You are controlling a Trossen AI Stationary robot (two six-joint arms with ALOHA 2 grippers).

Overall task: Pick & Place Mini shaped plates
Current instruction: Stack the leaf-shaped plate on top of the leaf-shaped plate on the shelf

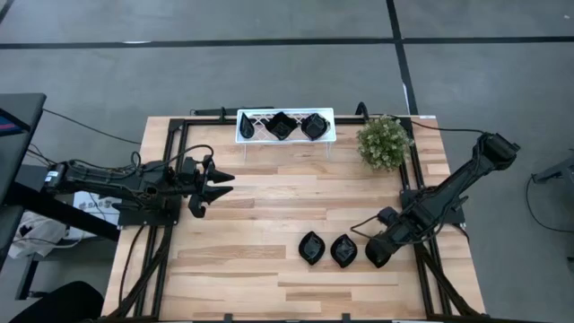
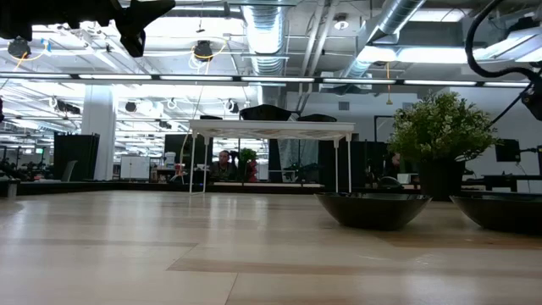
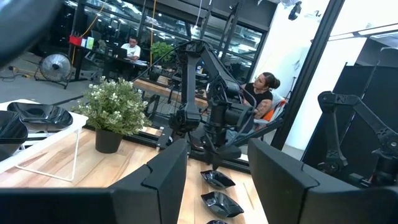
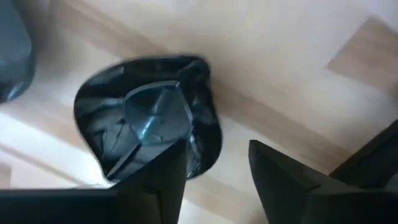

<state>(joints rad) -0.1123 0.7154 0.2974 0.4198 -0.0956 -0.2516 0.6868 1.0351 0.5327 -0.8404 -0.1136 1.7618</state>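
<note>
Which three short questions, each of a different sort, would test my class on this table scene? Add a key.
1. How many black plates lie on the bare wood near the right gripper?
2. True or false: the white tray holds three black plates.
3. Which stands at the tray's right end: A) the potted plant, B) the left gripper, C) a cup?

Key: 1. Three, side by side. 2. True. 3. A; the left gripper waits, open, over the table's left side.
</note>
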